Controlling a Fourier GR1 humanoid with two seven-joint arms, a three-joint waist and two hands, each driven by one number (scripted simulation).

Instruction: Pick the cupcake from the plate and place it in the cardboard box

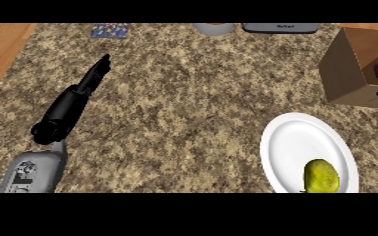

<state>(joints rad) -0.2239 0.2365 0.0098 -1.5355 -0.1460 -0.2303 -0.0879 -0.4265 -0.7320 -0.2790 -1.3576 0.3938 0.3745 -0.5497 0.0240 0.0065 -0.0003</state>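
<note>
1. Left hand [87,85] lies over the speckled desk [192,95], fingers [102,64] straight, pointing away.
2. A yellow-green object [322,176] sits on the white plate [291,140] at lower right.
3. The cardboard box [353,67] stands beyond the plate.

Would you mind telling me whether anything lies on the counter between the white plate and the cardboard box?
Nothing visible does: only bare counter separates the plate from the cardboard box beyond it.

One head view looks steeply down on the worktop [184,95], the plate [295,145] at its lower right corner.
</note>
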